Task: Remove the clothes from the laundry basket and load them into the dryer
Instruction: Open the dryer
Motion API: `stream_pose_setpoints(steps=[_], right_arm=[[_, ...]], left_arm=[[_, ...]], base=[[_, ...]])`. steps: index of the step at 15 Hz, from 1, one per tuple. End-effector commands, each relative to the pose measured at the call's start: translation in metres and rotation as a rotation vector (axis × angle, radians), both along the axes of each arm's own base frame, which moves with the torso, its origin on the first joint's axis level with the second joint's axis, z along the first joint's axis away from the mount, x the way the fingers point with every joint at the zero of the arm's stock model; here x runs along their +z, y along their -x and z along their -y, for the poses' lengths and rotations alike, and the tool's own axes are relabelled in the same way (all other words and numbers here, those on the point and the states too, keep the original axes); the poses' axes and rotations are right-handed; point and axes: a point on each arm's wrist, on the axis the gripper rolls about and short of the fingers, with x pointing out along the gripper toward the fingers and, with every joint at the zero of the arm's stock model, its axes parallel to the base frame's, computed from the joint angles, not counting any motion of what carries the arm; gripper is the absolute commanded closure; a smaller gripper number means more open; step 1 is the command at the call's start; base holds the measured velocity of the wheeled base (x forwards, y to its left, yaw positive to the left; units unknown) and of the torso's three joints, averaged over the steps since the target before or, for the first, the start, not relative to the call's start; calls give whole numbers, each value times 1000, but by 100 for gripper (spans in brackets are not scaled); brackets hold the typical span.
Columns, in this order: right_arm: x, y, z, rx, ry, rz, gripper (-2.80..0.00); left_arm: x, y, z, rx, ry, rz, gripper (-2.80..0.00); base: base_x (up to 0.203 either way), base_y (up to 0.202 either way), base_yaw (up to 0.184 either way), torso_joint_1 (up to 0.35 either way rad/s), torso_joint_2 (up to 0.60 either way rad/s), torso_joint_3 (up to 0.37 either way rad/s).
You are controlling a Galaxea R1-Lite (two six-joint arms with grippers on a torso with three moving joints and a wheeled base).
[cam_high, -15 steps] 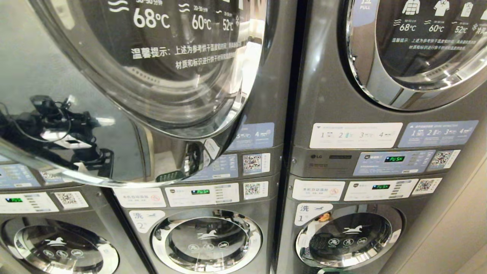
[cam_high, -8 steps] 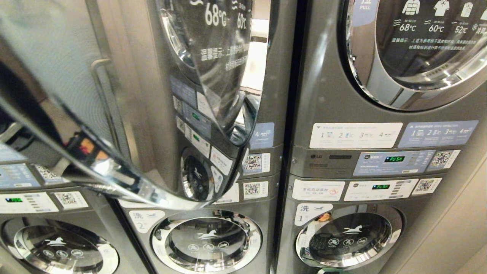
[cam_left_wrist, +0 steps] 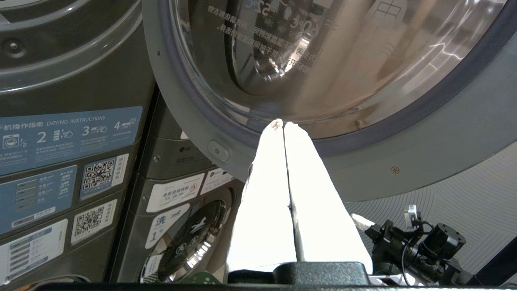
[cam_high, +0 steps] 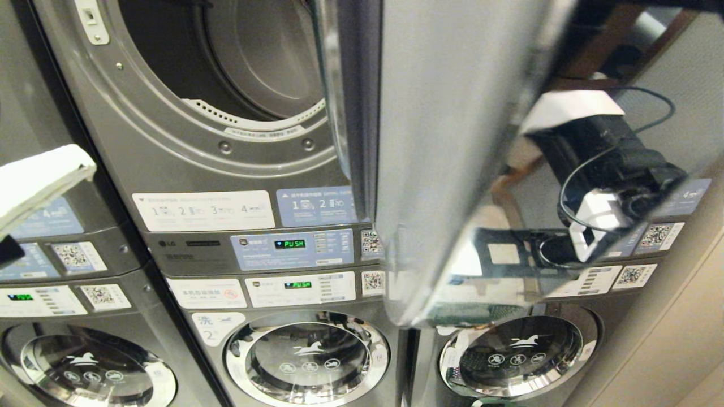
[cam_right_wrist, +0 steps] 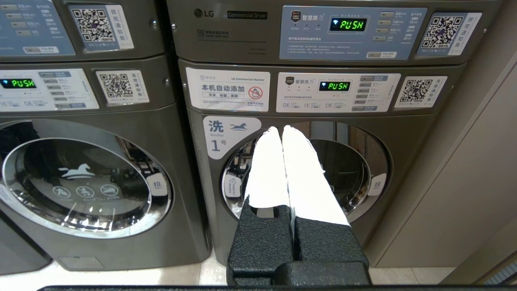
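Clothes weren't visible; likely soft, light, best pinched by a fold. Dryer [cam_high: 237,73] gaped upper left; my left gripper [cam_left_wrist: 284,124] and right gripper [cam_right_wrist: 281,130] were closed, empty.

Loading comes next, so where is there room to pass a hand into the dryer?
The drum mouth is bare between its rim and the open door. The left gripper, jaws shut, is close against that door's inner rim.

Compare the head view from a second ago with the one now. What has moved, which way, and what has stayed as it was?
The dryer door has swung wide open towards the right, so the drum opening is now exposed. The left gripper, shut and empty, is at the door's inner rim. Unchanged: the washers below, and the right gripper, shut and parked low.
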Motion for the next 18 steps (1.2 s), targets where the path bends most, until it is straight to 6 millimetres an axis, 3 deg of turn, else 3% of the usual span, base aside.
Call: stream_pose_setpoints(steps=[1, 6, 10, 14, 18], right_arm=[[-1, 0, 0, 1, 0, -3, 0], [4, 1, 0, 14, 26, 17, 0], [60, 11, -6, 273, 103, 125, 0], [103, -6, -12, 562, 128, 80, 0], [146, -25, -16, 765, 115, 82, 0]], left_arm=[[0, -1, 0, -5, 1, 0, 0], [2, 0, 1, -9, 0, 10, 0], [-31, 27, -5, 133, -77, -45, 0], [-78, 59, -12, 355, -253, -165, 0], [-98, 101, -17, 424, -252, -205, 0]], base=[[0, 0, 0, 0, 0, 0], [0, 0, 0, 0, 0, 0], [0, 0, 0, 0, 0, 0], [0, 0, 0, 0, 0, 0], [0, 0, 0, 0, 0, 0]])
